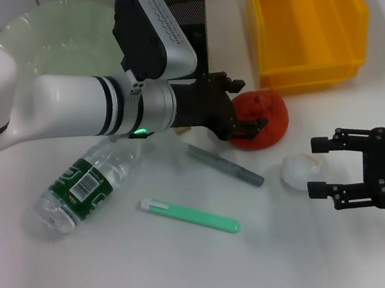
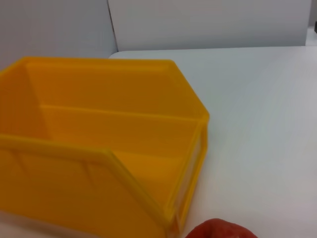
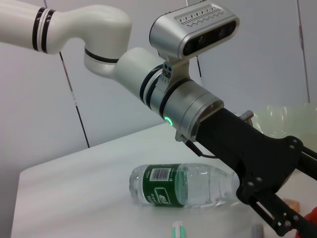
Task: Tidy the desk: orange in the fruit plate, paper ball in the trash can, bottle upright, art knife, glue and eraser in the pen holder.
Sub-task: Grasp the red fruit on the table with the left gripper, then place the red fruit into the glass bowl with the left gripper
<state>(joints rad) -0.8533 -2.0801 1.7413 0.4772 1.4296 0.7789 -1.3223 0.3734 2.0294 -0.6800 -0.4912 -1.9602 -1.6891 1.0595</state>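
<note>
The orange (image 1: 266, 115) rests on the table in front of the trash can (image 1: 304, 18). My left gripper (image 1: 241, 106) is open, one finger above and one below the orange's left side. In the left wrist view the orange (image 2: 220, 230) peeks in beside the trash can (image 2: 99, 148). The paper ball (image 1: 298, 170) lies just left of my open right gripper (image 1: 317, 167). The bottle (image 1: 82, 182) lies on its side. A grey glue stick (image 1: 226, 164) and a green art knife (image 1: 189, 215) lie mid-table. The pen holder (image 1: 185, 7) stands behind my left arm, next to the fruit plate (image 1: 53, 34). The eraser is mostly hidden under my left gripper.
My left arm spans the table from the left, over the bottle's neck and in front of the pen holder. The right wrist view shows the bottle (image 3: 178, 186) lying beyond the left arm's black gripper body.
</note>
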